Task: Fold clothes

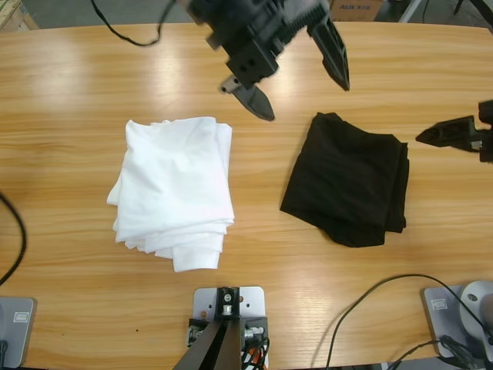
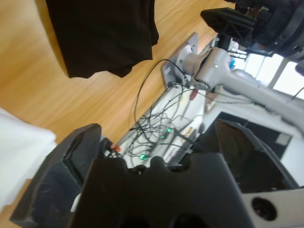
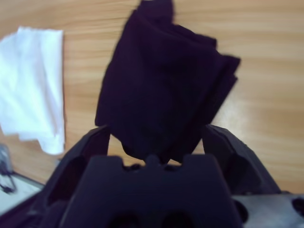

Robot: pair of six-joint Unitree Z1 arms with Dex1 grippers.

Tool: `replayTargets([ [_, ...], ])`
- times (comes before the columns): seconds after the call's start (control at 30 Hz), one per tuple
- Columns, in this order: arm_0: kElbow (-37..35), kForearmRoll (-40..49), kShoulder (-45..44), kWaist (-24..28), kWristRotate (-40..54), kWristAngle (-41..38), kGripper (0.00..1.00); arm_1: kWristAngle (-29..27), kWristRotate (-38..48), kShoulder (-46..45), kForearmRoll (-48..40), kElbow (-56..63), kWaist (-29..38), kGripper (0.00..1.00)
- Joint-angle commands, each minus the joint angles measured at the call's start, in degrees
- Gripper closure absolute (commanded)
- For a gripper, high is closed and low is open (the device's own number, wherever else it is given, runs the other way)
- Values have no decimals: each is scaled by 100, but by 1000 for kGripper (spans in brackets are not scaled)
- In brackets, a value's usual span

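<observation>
Two folded clothes lie on the wooden table [image 1: 69, 92]: a white stack [image 1: 176, 193] on the left and a smaller black bundle [image 1: 347, 179] on the right, a gap of bare wood between them. My left gripper [image 1: 296, 85] comes down from the top middle and hangs open above the far edge of that gap, holding nothing. Its wrist view shows the black bundle [image 2: 104, 33] and a corner of the white stack [image 2: 19, 152]. My right gripper [image 1: 451, 135] enters from the right edge, open, just right of the black bundle [image 3: 166, 85]; the white stack [image 3: 33, 85] lies beyond.
A black cable [image 1: 127, 35] trails over the far left of the table, another [image 1: 15, 239] curves in at the left edge, and a third [image 1: 370, 308] loops near the front right. A cardboard box [image 1: 354, 8] sits behind the table.
</observation>
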Motion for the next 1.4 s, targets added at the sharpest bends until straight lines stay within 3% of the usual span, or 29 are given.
replayTargets([
  [0.03, -22, -232, 938, -21, -726, -177, 243, 157, 933, -437, -355, 951, -1051, 248],
  [0.23, -391, -213, 1432, -155, -833, 192, 234, 584, 1286, 134, -871, 1421, -1917, 249],
  [0.37, -725, -199, 1689, -229, -1042, 269, 234, 876, 1710, 635, -1882, 1985, -2009, 257],
  [0.6, -777, -188, 1896, -223, -1109, 243, 239, 1553, 1810, 1489, -2149, 2041, -2332, 253],
  [0.83, -992, -178, 2116, -150, -1252, 258, 239, 1574, 1854, 1777, -2063, 1997, -2404, 255],
  [1.03, -1792, 253, 2444, -150, -1438, 594, 239, 1574, 1885, 2176, -2086, 1974, -2404, 257],
  [1.4, -2504, 369, 2792, -150, -1795, 740, 239, 1853, 1922, 2660, -2742, 2131, -2404, 271],
])
